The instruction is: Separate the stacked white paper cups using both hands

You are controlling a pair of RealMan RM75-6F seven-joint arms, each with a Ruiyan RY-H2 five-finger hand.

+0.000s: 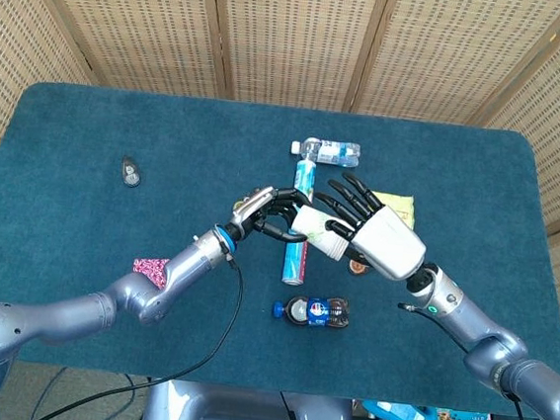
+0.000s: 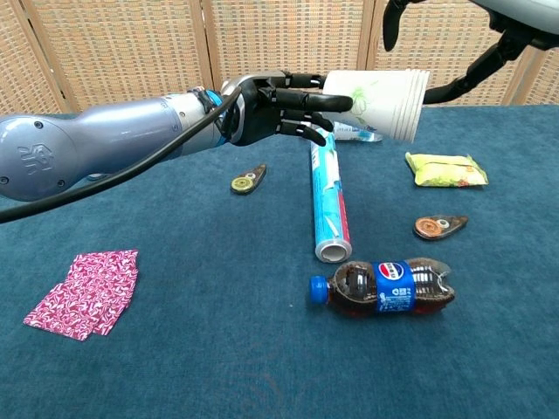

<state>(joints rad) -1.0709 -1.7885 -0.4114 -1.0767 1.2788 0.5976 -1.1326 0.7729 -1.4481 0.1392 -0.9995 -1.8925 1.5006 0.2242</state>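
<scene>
The stacked white paper cups [image 1: 320, 230] [image 2: 380, 92] lie on their side in the air above the table, open end toward my right. My left hand [image 1: 265, 212] [image 2: 271, 105] grips them around the base end, with dark fingers wrapped over the cup wall. My right hand [image 1: 377, 234] [image 2: 489, 61] is at the open rim with its fingers spread above and around the cups. In the chest view its thumb reaches close to the rim, and no closed grip shows there.
A blue-silver tube [image 1: 292, 266] [image 2: 327, 196] lies under the cups. A cola bottle [image 1: 317, 312] [image 2: 384, 286] is near it, a water bottle [image 1: 333, 153] [image 2: 354, 131] behind. A yellow packet [image 1: 395, 199] [image 2: 445, 169], brown tags [image 2: 439, 226] [image 1: 130, 171] and a pink cloth [image 2: 85, 292] lie around.
</scene>
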